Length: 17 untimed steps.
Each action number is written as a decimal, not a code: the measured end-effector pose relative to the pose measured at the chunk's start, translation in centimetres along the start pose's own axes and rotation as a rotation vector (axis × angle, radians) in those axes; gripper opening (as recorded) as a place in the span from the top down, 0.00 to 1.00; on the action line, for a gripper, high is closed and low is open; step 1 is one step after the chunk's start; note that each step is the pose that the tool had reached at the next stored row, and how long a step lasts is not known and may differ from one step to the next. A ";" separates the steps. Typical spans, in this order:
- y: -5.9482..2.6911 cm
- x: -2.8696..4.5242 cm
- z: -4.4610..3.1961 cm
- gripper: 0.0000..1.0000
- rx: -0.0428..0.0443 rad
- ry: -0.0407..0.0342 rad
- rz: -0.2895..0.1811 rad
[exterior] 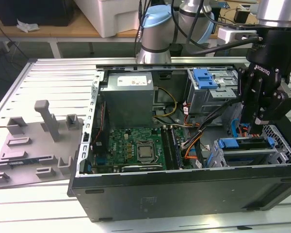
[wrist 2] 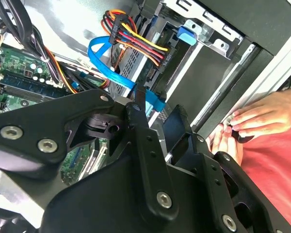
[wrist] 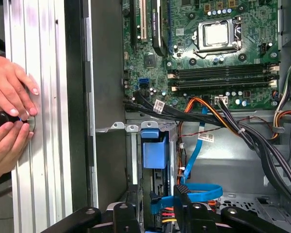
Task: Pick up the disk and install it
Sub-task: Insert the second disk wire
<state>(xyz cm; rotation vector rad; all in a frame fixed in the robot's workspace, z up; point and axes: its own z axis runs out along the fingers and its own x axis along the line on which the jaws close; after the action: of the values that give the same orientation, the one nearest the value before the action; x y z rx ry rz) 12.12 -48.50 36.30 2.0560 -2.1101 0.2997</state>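
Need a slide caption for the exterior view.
Black gripper hangs over the drive bay of an open computer case on a slatted table.

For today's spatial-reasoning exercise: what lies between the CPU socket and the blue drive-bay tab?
In the first wrist view: memory slots, then a black cable bundle, between the CPU socket and blue drive-bay tab.

Even overhead light falls bright on the ribbed silver aluminium table [exterior: 53, 77], with pale glare; the black linkage gripper [wrist 2: 155, 124] looms soft and near, the open case interior shadowed
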 end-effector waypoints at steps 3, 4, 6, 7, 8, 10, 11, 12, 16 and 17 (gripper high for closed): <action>-0.01 0.00 0.01 0.58 -0.0011 -0.0001 0.004; -0.06 0.01 0.03 0.58 -0.0015 -0.0003 0.005; -0.17 0.06 0.03 0.58 -0.0027 0.0001 0.008; -0.22 0.10 0.04 0.58 -0.0032 0.0001 0.009; -0.28 0.18 0.06 0.58 -0.0040 0.0002 0.010; -0.32 0.32 0.10 0.58 -0.0051 0.0002 0.013; -0.31 0.38 0.12 0.58 -0.0057 0.0002 0.014; -0.32 0.42 0.14 0.58 -0.0062 0.0003 0.016; -0.32 0.44 0.21 0.58 -0.0087 0.0006 0.025; -0.32 0.43 0.22 0.58 -0.0093 0.0006 0.028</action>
<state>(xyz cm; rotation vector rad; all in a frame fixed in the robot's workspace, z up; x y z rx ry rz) 12.44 -48.98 36.21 2.0229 -2.1370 0.2938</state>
